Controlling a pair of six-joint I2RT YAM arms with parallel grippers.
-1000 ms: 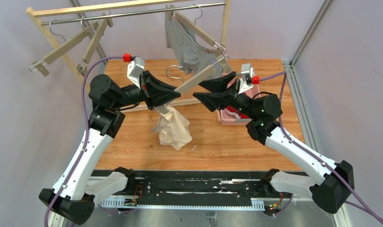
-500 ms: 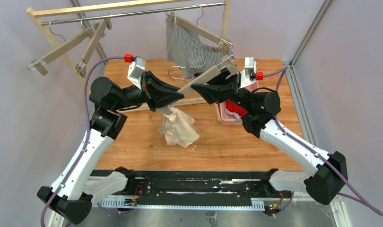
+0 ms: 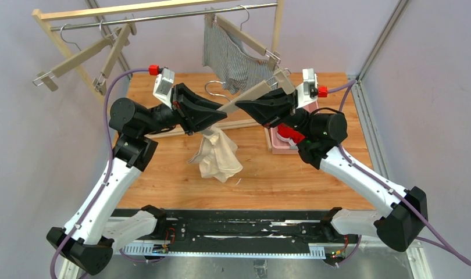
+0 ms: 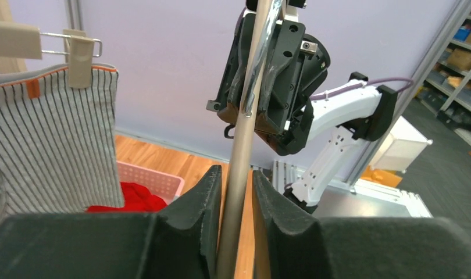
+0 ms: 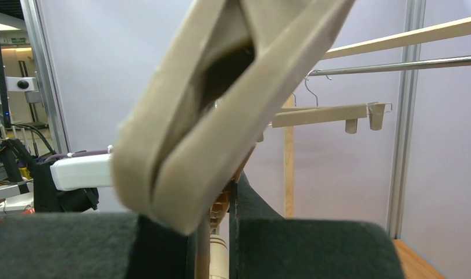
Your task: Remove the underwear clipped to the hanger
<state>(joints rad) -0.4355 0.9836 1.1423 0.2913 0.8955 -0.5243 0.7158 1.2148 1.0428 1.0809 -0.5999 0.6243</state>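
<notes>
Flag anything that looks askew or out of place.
The wooden hanger is off the rail, held at a steep slant between the left end effector and the right end effector. The cream boxers dangle in a bunch below its lower end instead of hanging spread out.

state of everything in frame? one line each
Beige wooden clip hanger: off the rail, tilted, in both grippers.
Left gripper: opening around its lower end.
Right gripper: shut on its upper part.
Cream underwear: hanging from that hanger's lower end.
Grey-and-white pinstriped underwear: clipped to another hanger on the rail.
Red underwear: lying in pink basket.
</notes>
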